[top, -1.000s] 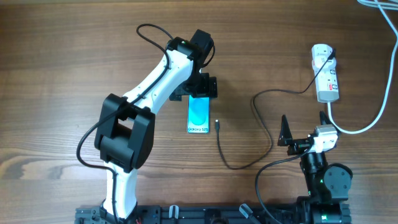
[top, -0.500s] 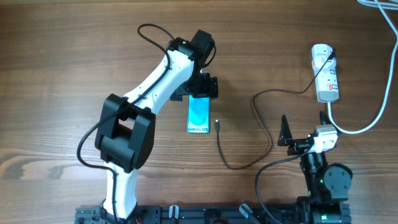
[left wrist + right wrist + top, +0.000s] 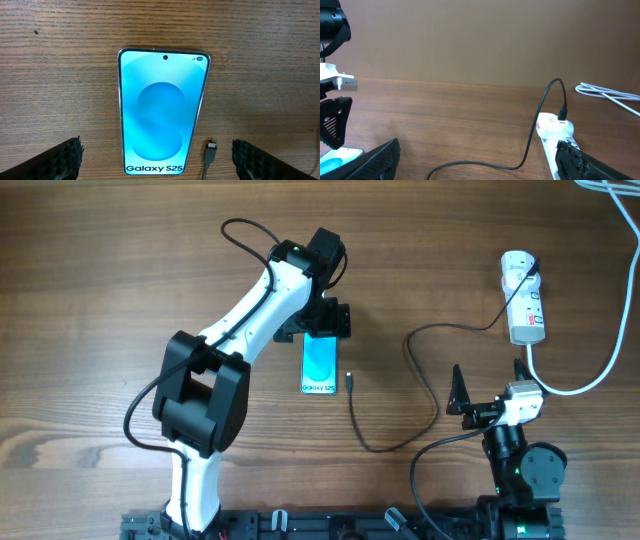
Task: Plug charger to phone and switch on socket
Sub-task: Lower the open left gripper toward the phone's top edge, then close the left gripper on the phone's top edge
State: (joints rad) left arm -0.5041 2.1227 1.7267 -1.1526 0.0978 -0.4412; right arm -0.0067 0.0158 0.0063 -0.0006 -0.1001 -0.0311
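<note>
Turquoise light is given off by the screen of the phone [image 3: 318, 366], which is laid flat and face up near the middle of the wooden desk [image 3: 90, 270], its "Galaxy S25" edge turned towards the robot's base. The left fingers [image 3: 66, 157] are held spread wide at the phone's far short edge in the overhead view. In the left wrist view one black pad is seen at each lower corner, both clear of the phone's long sides, and nothing is gripped between them. The charger [image 3: 209, 155] is seen as a thin black cable. Its small connector tip is laid on the desk just beside the phone's near corner on the robot's right, apart from the phone and pointed roughly along its long side. From the tip the cable is run towards the robot, curved round to the right, looped back up and carried across to a black plug [image 3: 533, 272] seated at the far end of the socket [image 3: 525, 305]. The socket, a white strip with red marks, is laid lengthwise at the right of the desk, well apart from the phone, and a thicker white lead [image 3: 575, 391] is trailed from its near end. The position of its switch cannot be told. The right fingers [image 3: 375, 162] are likewise spread wide and empty, held near the socket's near end
</note>
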